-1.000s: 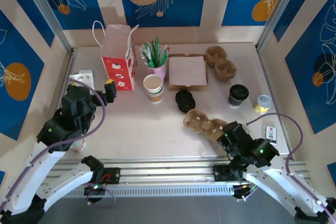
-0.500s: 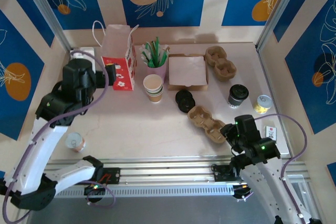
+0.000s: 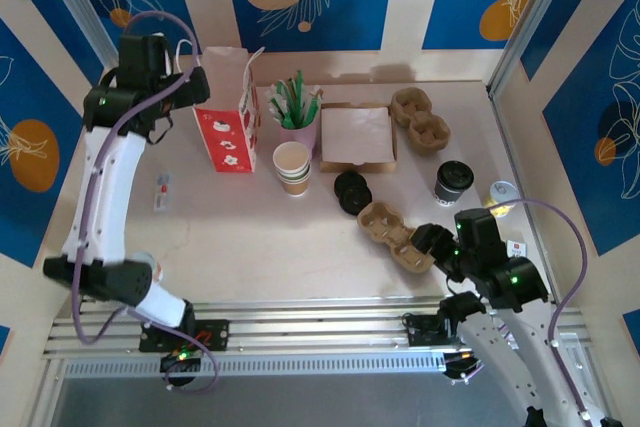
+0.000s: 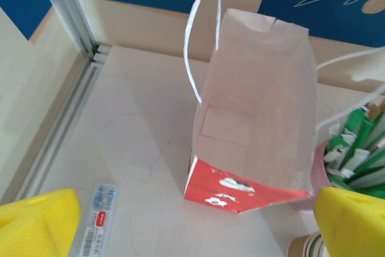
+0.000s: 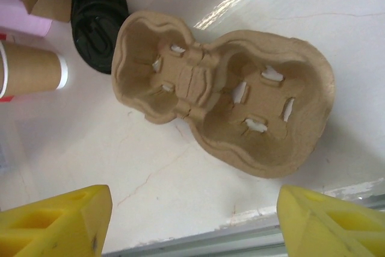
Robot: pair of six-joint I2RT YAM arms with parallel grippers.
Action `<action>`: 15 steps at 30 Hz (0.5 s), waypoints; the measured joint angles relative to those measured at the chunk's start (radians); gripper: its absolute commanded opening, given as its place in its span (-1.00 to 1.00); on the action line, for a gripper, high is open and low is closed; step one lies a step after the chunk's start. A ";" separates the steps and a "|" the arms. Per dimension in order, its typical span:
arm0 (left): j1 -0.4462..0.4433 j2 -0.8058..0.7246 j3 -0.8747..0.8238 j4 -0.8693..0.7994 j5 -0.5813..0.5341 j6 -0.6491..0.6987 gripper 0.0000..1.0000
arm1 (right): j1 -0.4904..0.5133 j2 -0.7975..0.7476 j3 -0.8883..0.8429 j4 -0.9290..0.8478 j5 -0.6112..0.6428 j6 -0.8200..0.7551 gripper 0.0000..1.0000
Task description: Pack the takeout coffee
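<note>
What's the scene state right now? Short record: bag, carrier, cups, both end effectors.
paper bag: upright, mouth open, nothing visible inside
left end effector: open, above the bag, holding nothing
right end effector: open, over the cup carrier, holding nothing
cup carrier: flat on table, both wells empty
lidded cup: standing on table
open paper cup: standing on table, near the bag

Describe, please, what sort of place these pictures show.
Probably a robot test cell dressed as a takeout coffee counter: blue patterned panels and an aluminium frame enclose the table, which holds a paper bag, a pulp cup carrier and a lidded cup.
</note>
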 measured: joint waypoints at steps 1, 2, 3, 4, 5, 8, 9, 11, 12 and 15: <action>0.012 0.039 0.032 -0.008 0.013 0.000 0.93 | 0.007 -0.001 0.011 -0.006 -0.003 -0.010 0.48; 0.021 0.072 0.063 -0.017 0.027 0.001 0.92 | 0.015 -0.001 0.022 -0.012 -0.005 -0.018 0.49; 0.029 0.104 0.092 -0.027 0.039 0.001 0.90 | 0.024 -0.001 0.031 -0.018 -0.005 -0.024 0.49; 0.036 0.135 0.120 -0.035 0.051 0.001 0.88 | 0.035 -0.002 0.039 -0.022 -0.007 -0.029 0.50; 0.045 0.167 0.148 -0.040 0.062 0.001 0.83 | 0.047 -0.002 0.045 -0.024 -0.008 -0.034 0.52; 0.075 0.248 0.202 -0.053 0.082 0.004 0.74 | 0.080 -0.002 0.054 -0.034 -0.009 -0.044 0.54; 0.082 0.267 0.213 -0.058 0.086 0.005 0.73 | 0.089 -0.002 0.055 -0.038 -0.009 -0.047 0.54; 0.098 0.321 0.237 -0.063 0.091 0.005 0.68 | 0.113 0.001 0.062 -0.048 -0.008 -0.051 0.54; 0.101 0.341 0.246 -0.065 0.092 0.005 0.65 | 0.123 0.004 0.067 -0.053 -0.008 -0.052 0.54; 0.104 0.407 0.272 -0.073 0.094 0.010 0.57 | 0.157 0.010 0.085 -0.063 -0.002 -0.054 0.54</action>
